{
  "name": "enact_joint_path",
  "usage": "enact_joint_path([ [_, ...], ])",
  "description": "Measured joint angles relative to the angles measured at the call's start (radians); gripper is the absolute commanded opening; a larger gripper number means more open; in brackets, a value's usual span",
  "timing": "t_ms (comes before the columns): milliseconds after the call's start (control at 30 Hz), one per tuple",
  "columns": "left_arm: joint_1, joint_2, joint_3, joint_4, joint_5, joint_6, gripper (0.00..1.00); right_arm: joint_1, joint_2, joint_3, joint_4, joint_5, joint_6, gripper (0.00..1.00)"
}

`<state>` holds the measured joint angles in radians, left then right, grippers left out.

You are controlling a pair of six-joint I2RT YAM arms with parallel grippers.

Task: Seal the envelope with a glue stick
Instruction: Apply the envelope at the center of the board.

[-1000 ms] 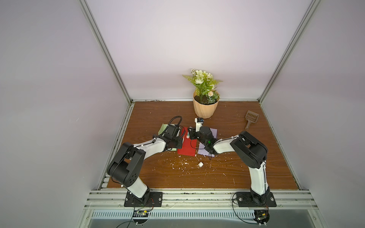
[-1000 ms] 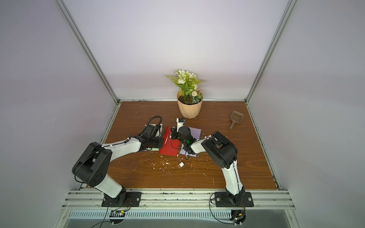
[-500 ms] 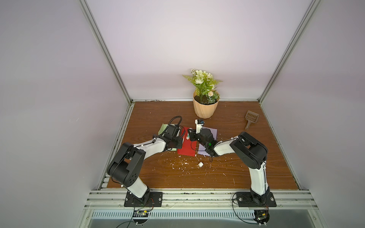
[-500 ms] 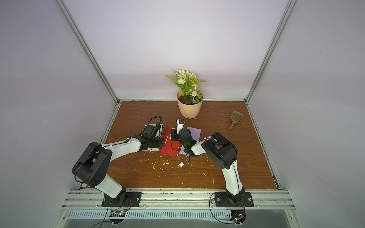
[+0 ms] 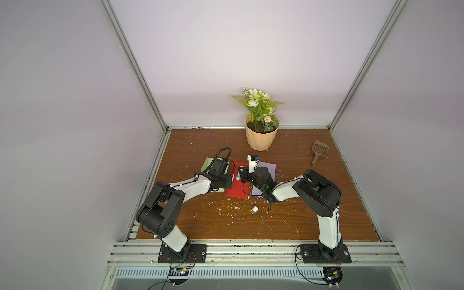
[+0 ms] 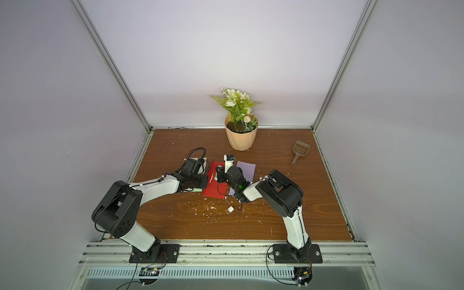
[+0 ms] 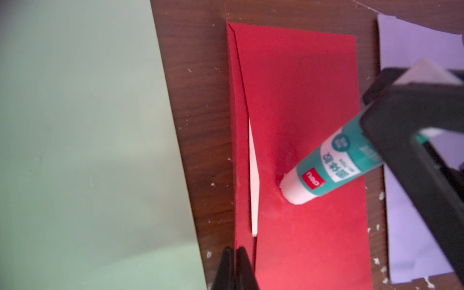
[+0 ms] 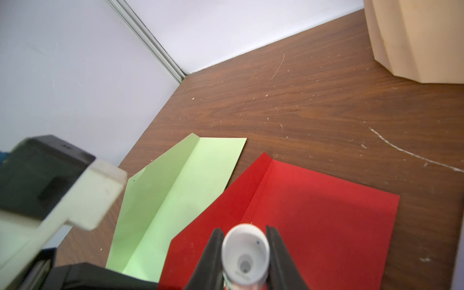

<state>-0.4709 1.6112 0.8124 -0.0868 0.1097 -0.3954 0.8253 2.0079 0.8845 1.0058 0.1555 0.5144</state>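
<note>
Robot lab test cell, plain pale lilac wall panels (image 5: 226,62), aluminium corner profiles (image 5: 135,67), brown wood-grain surface (image 5: 200,226), slotted aluminium mounting rail (image 5: 251,249).

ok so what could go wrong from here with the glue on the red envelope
1. The glue stick, shut in the right gripper, seems to dent the red envelope at its tip; harder pressure might crease or tear the paper.
2. The left gripper is shut at only one end of the flap, so a stroke could drag the envelope, perhaps onto the purple envelope beside it.
</note>
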Motion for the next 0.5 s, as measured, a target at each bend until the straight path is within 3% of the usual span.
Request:
enact_joint_path([
  [500, 0.0, 0.003, 0.0, 0.002, 0.001, -0.001, 0.01, 0.084, -0.021, -0.045, 0.048, 0.162, -0.154, 0.0],
])
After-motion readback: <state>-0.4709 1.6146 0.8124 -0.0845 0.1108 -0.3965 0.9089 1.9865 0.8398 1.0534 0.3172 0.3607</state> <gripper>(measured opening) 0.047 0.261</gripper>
